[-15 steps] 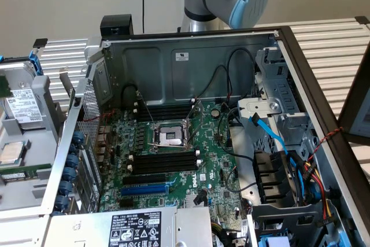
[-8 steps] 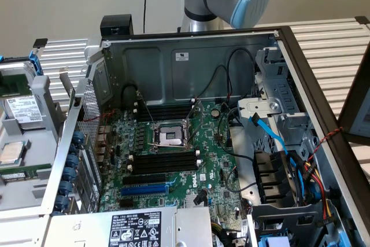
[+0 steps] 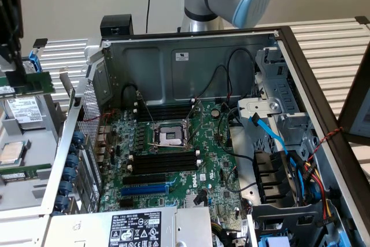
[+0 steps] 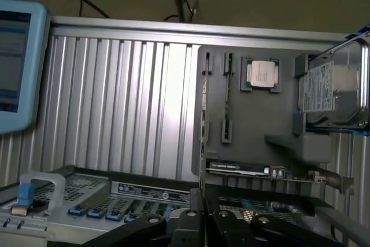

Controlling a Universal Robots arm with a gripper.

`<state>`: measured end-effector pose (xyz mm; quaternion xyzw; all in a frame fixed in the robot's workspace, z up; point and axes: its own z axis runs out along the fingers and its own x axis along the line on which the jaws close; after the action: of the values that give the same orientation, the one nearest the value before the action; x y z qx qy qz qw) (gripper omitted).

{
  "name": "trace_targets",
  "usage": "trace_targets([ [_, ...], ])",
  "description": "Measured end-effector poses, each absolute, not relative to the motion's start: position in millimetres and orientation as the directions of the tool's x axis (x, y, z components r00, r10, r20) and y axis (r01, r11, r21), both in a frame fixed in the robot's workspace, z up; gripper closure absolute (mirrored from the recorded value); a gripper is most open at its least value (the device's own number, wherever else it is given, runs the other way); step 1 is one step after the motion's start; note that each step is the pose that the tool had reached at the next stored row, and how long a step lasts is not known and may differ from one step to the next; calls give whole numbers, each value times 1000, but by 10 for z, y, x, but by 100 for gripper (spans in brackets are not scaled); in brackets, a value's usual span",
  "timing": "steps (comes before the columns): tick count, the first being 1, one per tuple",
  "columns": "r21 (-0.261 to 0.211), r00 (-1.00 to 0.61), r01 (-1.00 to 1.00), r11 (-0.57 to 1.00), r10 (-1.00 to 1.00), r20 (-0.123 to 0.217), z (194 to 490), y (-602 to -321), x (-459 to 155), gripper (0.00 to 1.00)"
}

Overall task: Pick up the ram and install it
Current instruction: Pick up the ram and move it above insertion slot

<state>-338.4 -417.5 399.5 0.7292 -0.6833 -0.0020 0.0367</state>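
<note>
Black gripper [image 4: 199, 222] had grey parts tray [image 4: 254, 114] below; already held thin green ram stick.

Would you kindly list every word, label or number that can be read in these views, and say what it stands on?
Nothing can be read for certain.
White sticker on the computer case: too small.
Power supply label: blurred.
Hard drive label: blurred.
Processor lid: markings too small.
</note>
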Motion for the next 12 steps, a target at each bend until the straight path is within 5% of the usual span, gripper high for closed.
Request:
trace_targets([
  [12,62,66,-996,-63,-997,47,3995,-4177,-2838,87],
])
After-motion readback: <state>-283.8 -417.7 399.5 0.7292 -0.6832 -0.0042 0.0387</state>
